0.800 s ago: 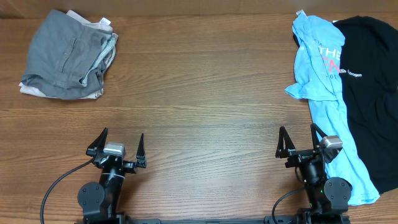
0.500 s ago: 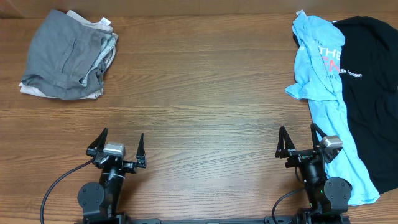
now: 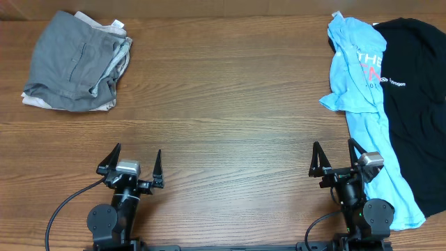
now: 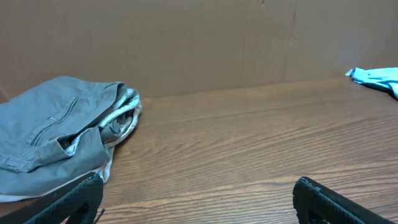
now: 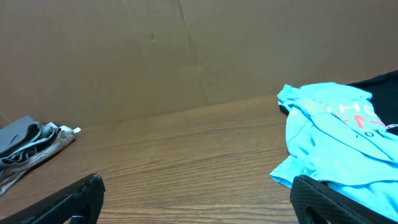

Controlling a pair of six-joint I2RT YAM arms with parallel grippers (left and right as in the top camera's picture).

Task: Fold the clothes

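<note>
Here, both of my arms sit at the near edge of the wooden surface (image 3: pixel 223 90). My left tool (image 3: pixel 138 148) has its two dark fingers spread wide apart, with nothing between them; only bare wood shows in the gap in the left wrist view. My right tool (image 3: pixel 333 143) is likewise spread wide and grips nothing.

The light blue T-shirt (image 3: pixel 359 90) lies crumpled along the right side of the surface, running from the far edge down towards my right arm. It is bunched at its far end, where red-and-white letters face upward, and it narrows into a long strip at the near end. Its right edge lies over the left edge of a black T-shirt (image 3: pixel 414 90), which is spread flat at the far right and bears a small white logo. In the overhead view my right wrist overlaps the blue strip's left margin; I cannot tell whether they touch.

Well apart, at the far left corner, a folded grey garment (image 3: pixel 70 59) rests on a beige garment (image 3: pixel 31 102) that shows only at the edges.
</note>
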